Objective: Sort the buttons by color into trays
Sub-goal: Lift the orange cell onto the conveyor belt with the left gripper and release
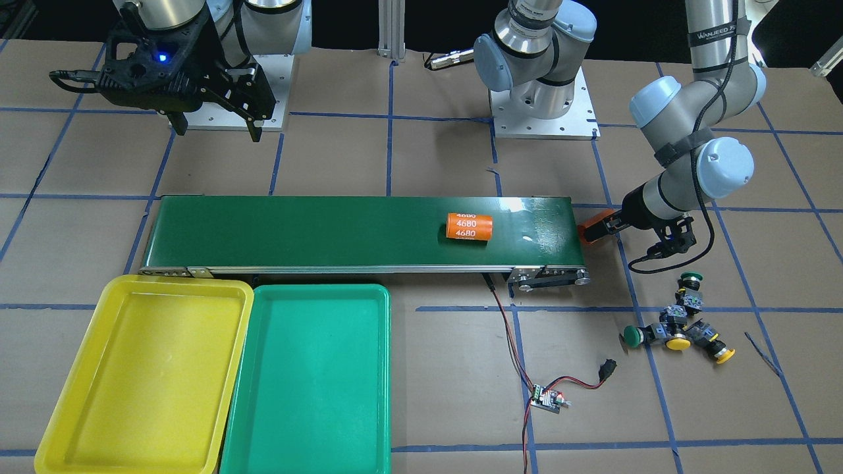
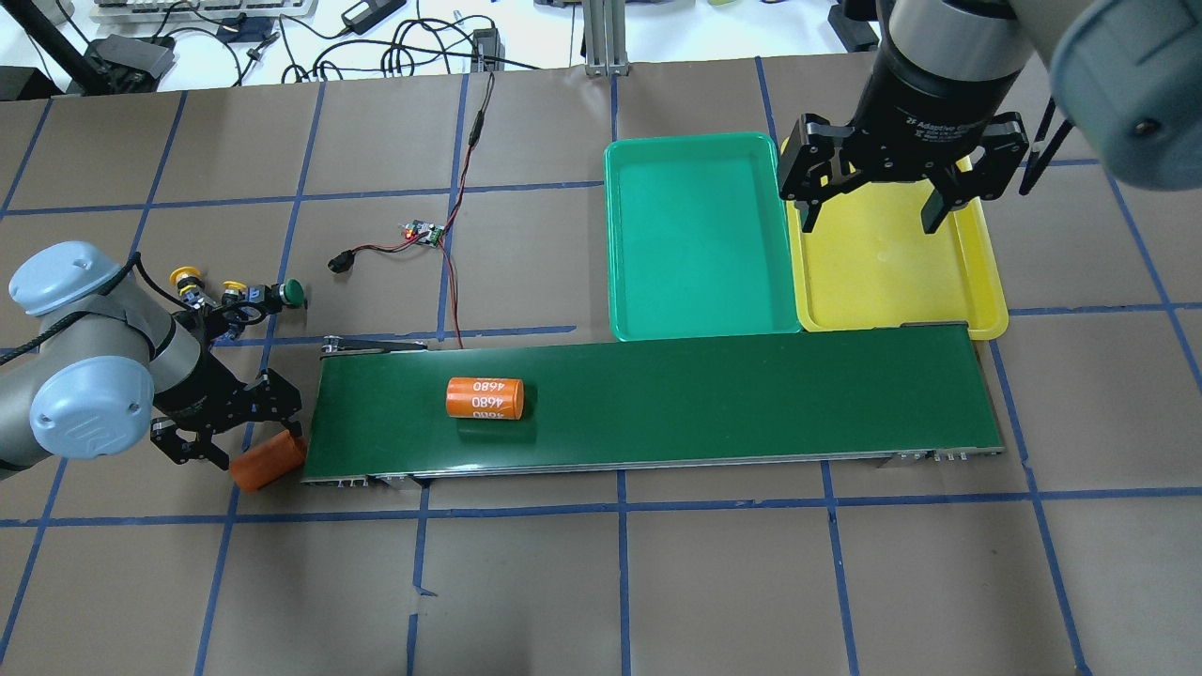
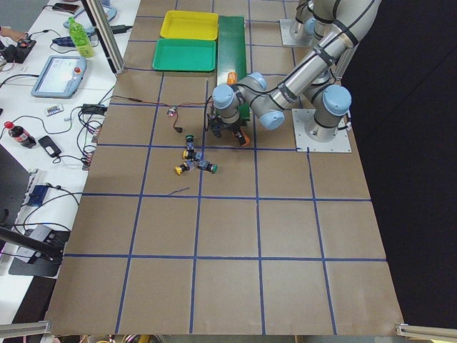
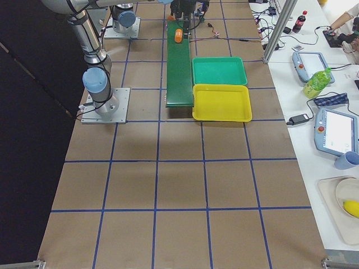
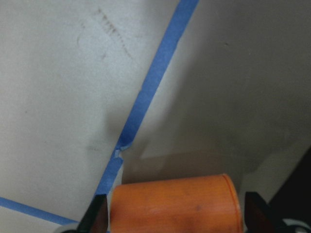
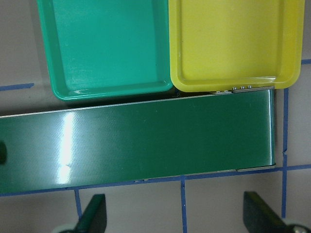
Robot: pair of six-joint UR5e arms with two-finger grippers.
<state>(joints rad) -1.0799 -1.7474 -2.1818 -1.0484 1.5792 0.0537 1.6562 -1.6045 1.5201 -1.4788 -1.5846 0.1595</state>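
Overhead view: my left pincer [image 2: 255, 453] was open around a plain orange cylinder [image 2: 272, 463], low at the 9 o'clock end of the long dark-green conveyor belt [image 2: 704, 394]. The wrist cam showed my fingers [image 5: 98, 216] at either end of that cylinder. My right pincer [image 2: 878, 202] was spread wide, holding nothing, hanging above the dark-green conveyor belt. The four small mushroom-cap push-buttons [image 2: 235, 293], two yellow and two green on dark blocky bodies, lay in a loose cluster on the brown paper-covered table [image 2: 657, 582]. They were at 12 o'clock from my left pincer, outside both trays. The green plastic tray [image 2: 695, 235] sat touching the yellow one's 9 o'clock side. Both lay along the belt's 12 o'clock edge, toward its 3 o'clock end, well apart from the buttons. A second orange cylinder marked 4680 [image 2: 485, 398] lay on its side on the belt, toward the 9 o'clock end. A small circuit board with red-black wires [image 2: 423, 232] sat on the table at about 2 o'clock from the button cluster.
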